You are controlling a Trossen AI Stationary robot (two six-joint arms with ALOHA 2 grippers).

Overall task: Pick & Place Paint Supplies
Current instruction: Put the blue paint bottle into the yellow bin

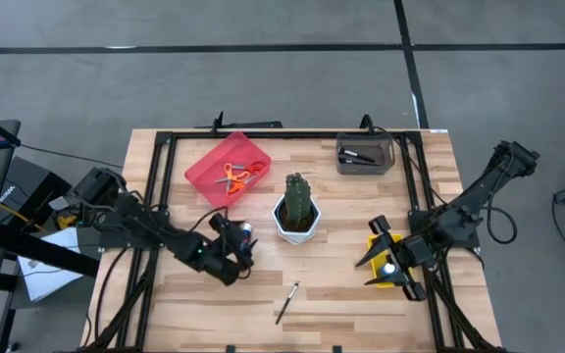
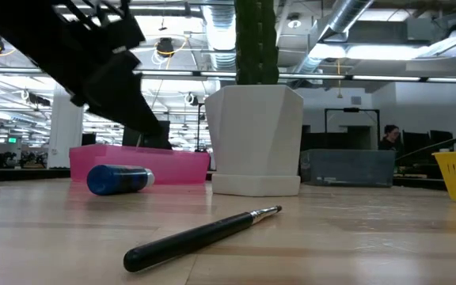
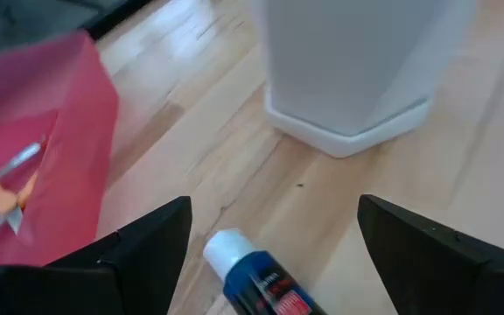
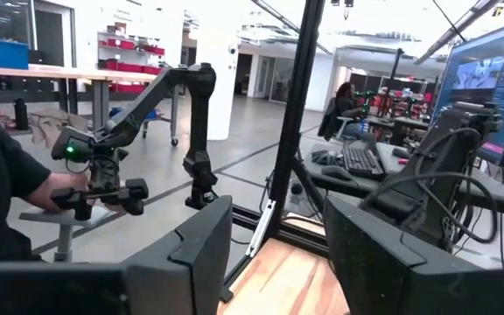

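Observation:
A small blue paint bottle (image 1: 247, 233) with a white cap (image 3: 226, 247) lies on its side on the table, left of the cactus pot and near the red tray. My left gripper (image 1: 235, 241) is open and low over it. In the left wrist view the bottle (image 3: 259, 282) lies between the two spread fingers of my left gripper (image 3: 274, 206), apart from both. A dark-handled paintbrush (image 1: 287, 302) (image 2: 204, 235) lies flat near the table's near edge. Orange-handled scissors (image 1: 233, 177) lie in the red tray (image 1: 211, 157). My right gripper (image 1: 379, 257) is open above the yellow bin (image 1: 397, 279).
The green cactus in its white pot (image 1: 295, 209) (image 2: 256, 142) stands mid-table, just right of the bottle. A grey bin (image 1: 364, 155) at the far edge holds dark items. A black frame runs around the table. A person (image 4: 7, 192) shows in the room beyond.

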